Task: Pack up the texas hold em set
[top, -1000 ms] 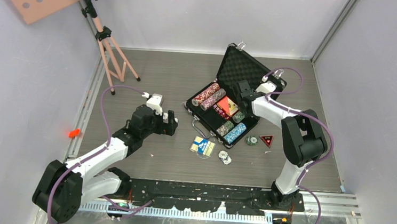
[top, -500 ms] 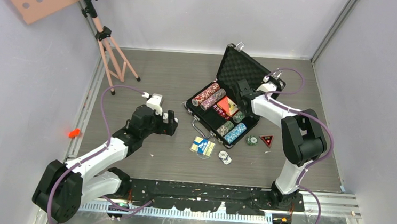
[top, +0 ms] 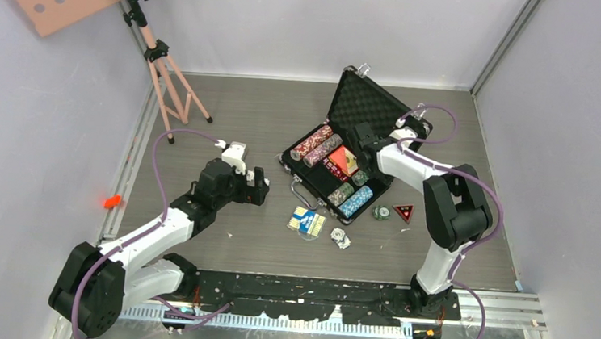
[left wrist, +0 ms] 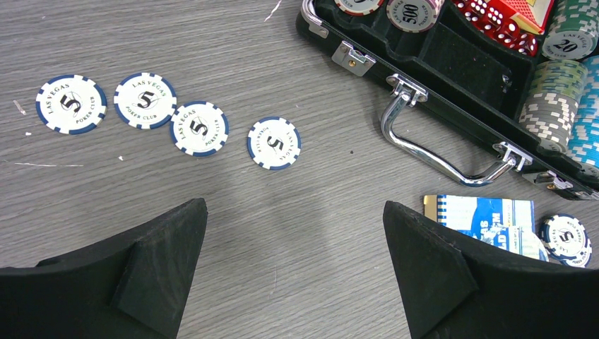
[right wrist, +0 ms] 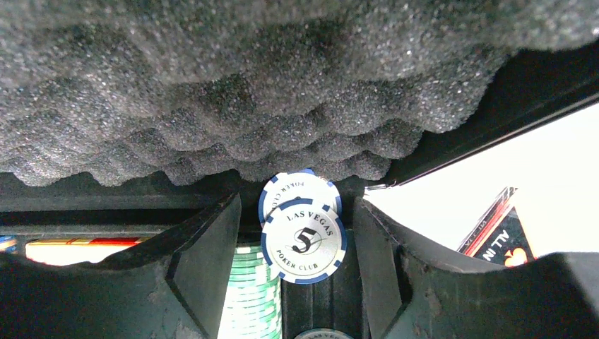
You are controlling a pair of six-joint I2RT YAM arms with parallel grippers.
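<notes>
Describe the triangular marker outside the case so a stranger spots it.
Find the open black briefcase. On the table off its near right corner, beside a green chip, lies the All In marker: the only red-edged triangle among round chips.

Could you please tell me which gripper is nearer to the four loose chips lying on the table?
Left. The left gripper hovers just short of the loose chips, which lie right ahead of it. The right gripper is away inside the briefcase, up against its lid foam.
</notes>
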